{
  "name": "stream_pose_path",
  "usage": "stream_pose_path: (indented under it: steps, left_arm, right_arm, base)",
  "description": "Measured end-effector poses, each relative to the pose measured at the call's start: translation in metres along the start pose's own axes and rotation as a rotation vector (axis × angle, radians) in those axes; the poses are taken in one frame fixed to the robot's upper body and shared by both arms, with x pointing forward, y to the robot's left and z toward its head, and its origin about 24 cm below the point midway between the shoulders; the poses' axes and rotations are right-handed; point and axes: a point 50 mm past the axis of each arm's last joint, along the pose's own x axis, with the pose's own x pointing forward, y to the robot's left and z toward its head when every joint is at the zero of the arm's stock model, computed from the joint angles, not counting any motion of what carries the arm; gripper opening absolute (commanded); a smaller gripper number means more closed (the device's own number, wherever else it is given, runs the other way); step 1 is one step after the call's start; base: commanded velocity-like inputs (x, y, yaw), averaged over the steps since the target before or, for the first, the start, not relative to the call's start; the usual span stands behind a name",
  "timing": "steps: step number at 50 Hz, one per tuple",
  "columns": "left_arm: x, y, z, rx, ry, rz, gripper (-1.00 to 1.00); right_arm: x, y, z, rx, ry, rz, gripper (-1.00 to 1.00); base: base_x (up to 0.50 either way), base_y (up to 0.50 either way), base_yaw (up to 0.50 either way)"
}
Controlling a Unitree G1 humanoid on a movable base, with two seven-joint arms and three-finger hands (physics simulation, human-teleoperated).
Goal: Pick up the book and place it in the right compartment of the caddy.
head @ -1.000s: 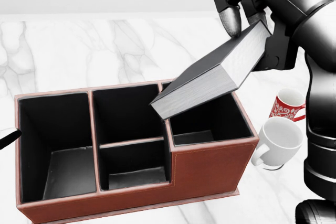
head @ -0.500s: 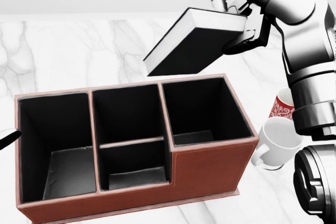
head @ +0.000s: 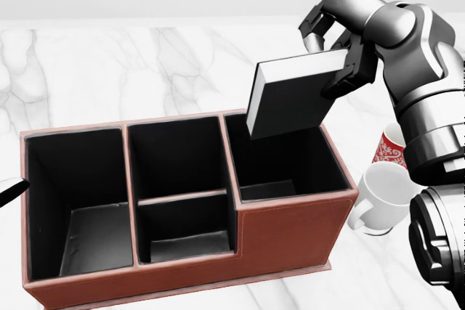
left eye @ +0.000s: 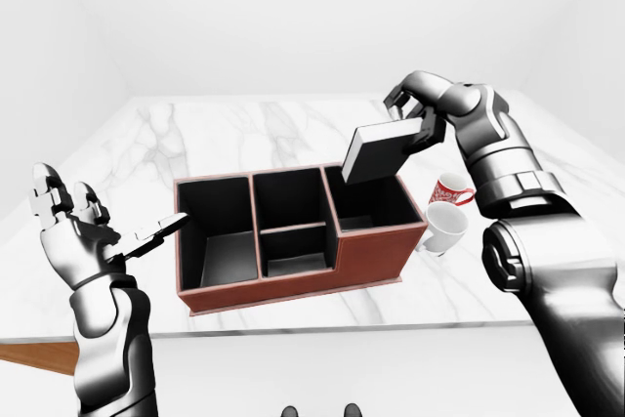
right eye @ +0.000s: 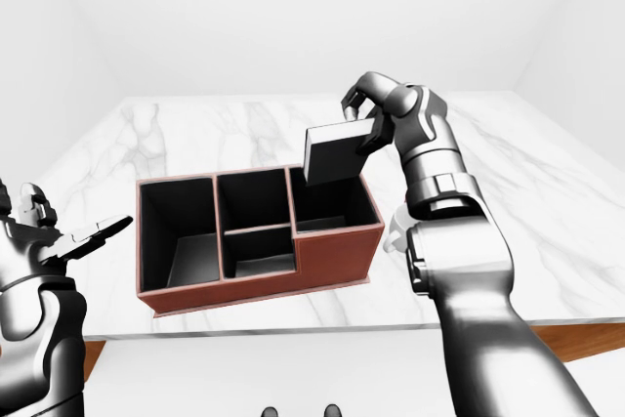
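Observation:
A dark book (head: 290, 101) with pale page edges hangs nearly upright over the right compartment (head: 280, 154) of the brown caddy (head: 290, 230). My right hand (head: 334, 45) is shut on the book's upper right end; its lower edge sits at about the height of the caddy's rim. The caddy has black-lined compartments on the marble table. My left hand (left eye: 83, 227) is open at the left of the left-eye view, apart from the caddy, holding nothing.
A white mug (head: 381, 197) and a red patterned mug (head: 396, 147) stand just right of the caddy, under my right forearm. The marble table (left eye: 225, 134) spreads beyond the caddy toward the white wall. Its near edge shows wood (left eye: 29, 354) at the bottom left.
The book has swung from lying tilted and flat to hanging nearly upright, and has come down toward the right compartment. The caddy and mugs have not moved.

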Motion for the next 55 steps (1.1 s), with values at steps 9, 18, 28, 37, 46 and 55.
stream_pose_path:
  steps: [9, 18, 28, 37, 46, 55]
  left_arm:
    - [0.0, 0.0, -0.001, 0.0, 0.001, 0.0, 1.0]
    - [0.001, 0.0, -0.001, 0.0, 0.001, 0.0, 1.0]
    - [0.001, 0.0, -0.001, 0.0, 0.001, 0.0, 1.0]
    - [0.001, 0.0, -0.001, 0.001, 0.002, 0.0, 1.0]
    - [0.0, 0.0, -0.001, 0.001, 0.002, 0.0, 1.0]
    - [0.0, 0.0, -0.001, 0.002, 0.002, 0.0, 1.0]
  right_arm:
    - [0.003, 0.008, -0.005, -0.009, 0.028, 0.02, -1.0]
    - [0.004, 0.011, -0.008, -0.003, 0.04, 0.028, -1.0]
    - [0.006, 0.017, -0.015, 0.02, 0.054, 0.033, -1.0]
    - [0.007, 0.023, -0.021, 0.034, 0.068, 0.04, -1.0]
    - [0.009, 0.03, -0.026, 0.036, 0.083, 0.053, -1.0]
    - [0.01, 0.036, -0.03, 0.049, 0.091, 0.063, -1.0]
  base:
    - [0.0, 0.0, 0.0]
    - [0.0, 0.0, 0.0]
    - [0.0, 0.0, 0.0]
    - [0.0, 0.0, 0.0]
    - [0.0, 0.0, 0.0]
    - [0.0, 0.0, 0.0]
